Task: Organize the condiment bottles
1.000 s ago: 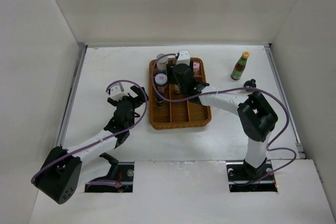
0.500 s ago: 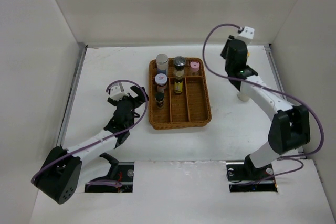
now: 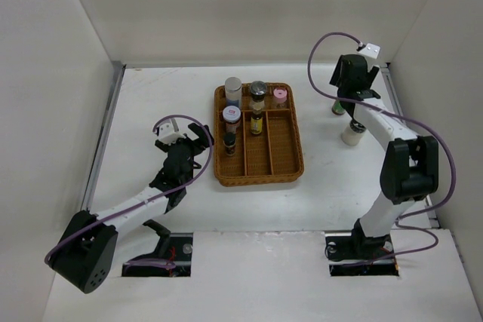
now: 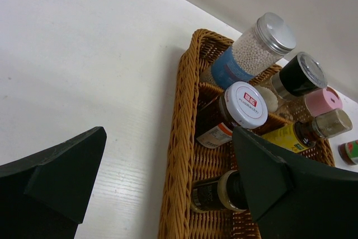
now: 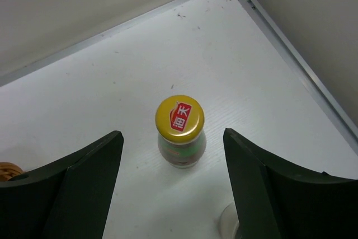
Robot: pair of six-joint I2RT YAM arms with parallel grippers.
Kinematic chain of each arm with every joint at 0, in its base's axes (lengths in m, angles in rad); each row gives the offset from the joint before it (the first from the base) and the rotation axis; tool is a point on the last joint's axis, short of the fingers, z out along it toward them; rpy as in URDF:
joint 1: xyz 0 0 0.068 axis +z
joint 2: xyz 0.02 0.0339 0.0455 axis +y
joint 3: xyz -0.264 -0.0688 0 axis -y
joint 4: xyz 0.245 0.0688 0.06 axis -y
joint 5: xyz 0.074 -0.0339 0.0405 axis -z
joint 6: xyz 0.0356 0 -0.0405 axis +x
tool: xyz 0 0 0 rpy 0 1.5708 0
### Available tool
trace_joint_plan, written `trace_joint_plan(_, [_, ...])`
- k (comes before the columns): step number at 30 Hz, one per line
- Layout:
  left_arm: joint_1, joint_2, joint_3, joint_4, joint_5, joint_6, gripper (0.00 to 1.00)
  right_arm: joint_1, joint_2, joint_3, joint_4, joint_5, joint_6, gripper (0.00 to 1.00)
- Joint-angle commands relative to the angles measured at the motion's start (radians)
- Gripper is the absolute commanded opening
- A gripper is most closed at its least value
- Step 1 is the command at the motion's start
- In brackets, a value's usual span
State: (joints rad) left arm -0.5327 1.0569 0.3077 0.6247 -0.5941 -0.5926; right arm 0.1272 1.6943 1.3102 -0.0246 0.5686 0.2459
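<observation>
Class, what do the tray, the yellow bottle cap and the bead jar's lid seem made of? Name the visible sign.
Tray: woven wicker, matt brown; plaited strands show. Yellow cap: probably painted metal, smooth with slight sheen, though plastic is possible. Bead jar's lid: likely metal, silvery, ribbed rim.

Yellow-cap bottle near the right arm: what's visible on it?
The yellow-capped bottle stands upright on the white table, far right of the wicker tray. Round yellow cap with a red-and-white emblem; greenish body, label mostly hidden from above. The right gripper hangs open over it, jaws either side, not touching.
</observation>
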Motion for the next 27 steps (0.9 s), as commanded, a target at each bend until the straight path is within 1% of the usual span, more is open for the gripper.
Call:
trace_joint_plan(1, [-0.006, -0.003, -0.002, 0.053, 0.008, -0.013, 1.0, -0.018, 0.034, 0.07, -0.006, -0.027, 0.001, 0.77])
trace_joint_plan(3, [-0.006, -0.002, -0.002, 0.053, 0.008, -0.013, 1.0, -0.019, 0.053, 0.08, 0.003, -0.018, -0.01, 0.74])
trace_joint_plan(5, [-0.006, 0.002, -0.002, 0.053, 0.008, -0.013, 1.0, -0.021, 0.065, 0.087, 0.015, -0.021, -0.017, 0.72])
trace_joint_plan(7, [-0.006, 0.005, -0.001, 0.053, 0.008, -0.013, 1.0, -0.03, 0.093, 0.116, 0.023, -0.004, -0.054, 0.66])
trace_joint_plan(8, [-0.006, 0.005, -0.002, 0.056, 0.008, -0.013, 1.0, -0.03, 0.094, 0.118, 0.031, 0.005, -0.066, 0.65])
trace_joint_plan(10, [-0.005, 0.008, -0.004, 0.063, 0.008, -0.013, 1.0, -0.03, 0.1, 0.124, 0.038, 0.008, -0.083, 0.6])
trace_joint_plan(15, [-0.005, 0.021, -0.001, 0.064, 0.008, -0.013, 1.0, -0.036, 0.108, 0.121, 0.045, 0.022, -0.092, 0.45])
trace_joint_plan(19, [-0.005, 0.031, -0.001, 0.072, 0.008, -0.015, 1.0, -0.033, 0.074, 0.08, 0.13, 0.048, -0.105, 0.35])
trace_joint_plan(21, [-0.006, 0.037, -0.001, 0.076, 0.008, -0.015, 1.0, -0.031, 0.051, 0.067, 0.172, 0.054, -0.123, 0.31])
trace_joint_plan(23, [-0.006, 0.04, 0.001, 0.076, 0.008, -0.015, 1.0, -0.025, 0.021, 0.058, 0.207, 0.065, -0.143, 0.29])
trace_joint_plan(27, [-0.003, 0.034, -0.002, 0.076, 0.008, -0.015, 1.0, 0.028, -0.08, 0.037, 0.236, 0.074, -0.169, 0.27])
